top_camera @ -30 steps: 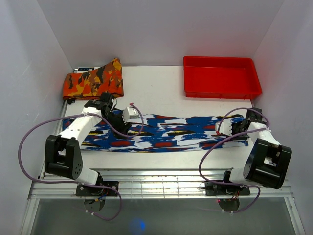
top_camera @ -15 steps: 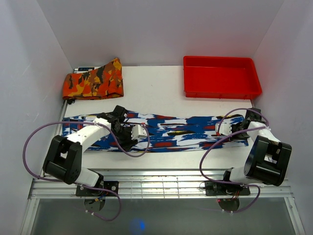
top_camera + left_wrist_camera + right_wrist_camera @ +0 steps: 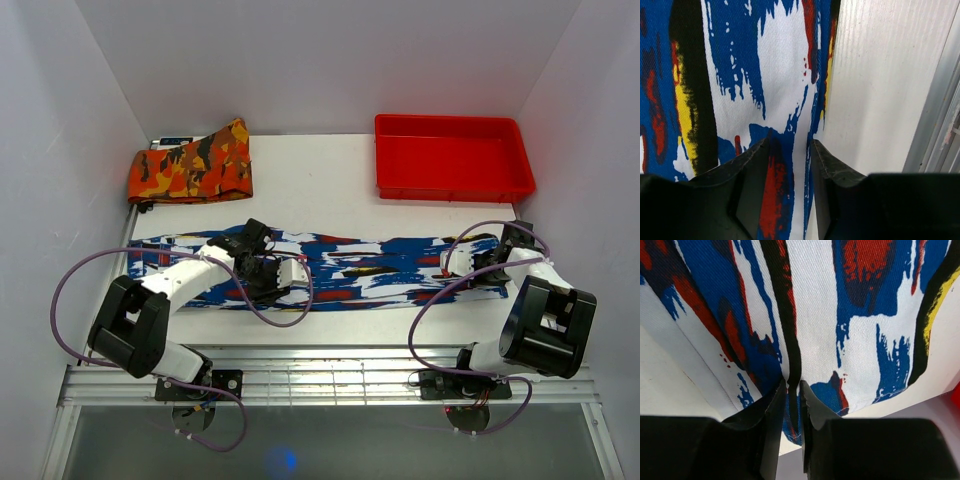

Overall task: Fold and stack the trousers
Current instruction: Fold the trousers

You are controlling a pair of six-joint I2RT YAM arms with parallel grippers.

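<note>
Left gripper (image 3: 790, 145): jaws partly apart, a clear gap between the fingers (image 3: 752, 170). The near long edge of the trousers (image 3: 755, 75) runs straight through that gap. One finger sits over printed cloth and the other over the hem, next to bare table (image 3: 880, 90). The cloth in the gap looks flat. Cannot tell whether the tips press on it, and nothing is lifted. Beyond the bare strip on that finger's side is a metal rail (image 3: 940, 125).

Right gripper (image 3: 792, 385): fingers (image 3: 772, 420) almost together, only a narrow slit between them. A black stripe and a ridge of the print run into the slit, so it reads as pinching the trousers at an end edge. Cloth fans out ahead of the tips, and white table shows to either side below them.

Top view: the trousers (image 3: 380, 270) lie unfolded in one long flat band across the table (image 3: 320, 190), running from well left of the left gripper (image 3: 268, 283) to the right gripper (image 3: 470, 262). The left gripper is low over the band partway along it, and the right gripper is at the band's right end.

Farther out, ahead of the right gripper, is a red tray (image 3: 450, 190) by the back wall. Ahead of the left gripper is a folded orange camouflage cloth (image 3: 190, 170), well apart from the trousers.
</note>
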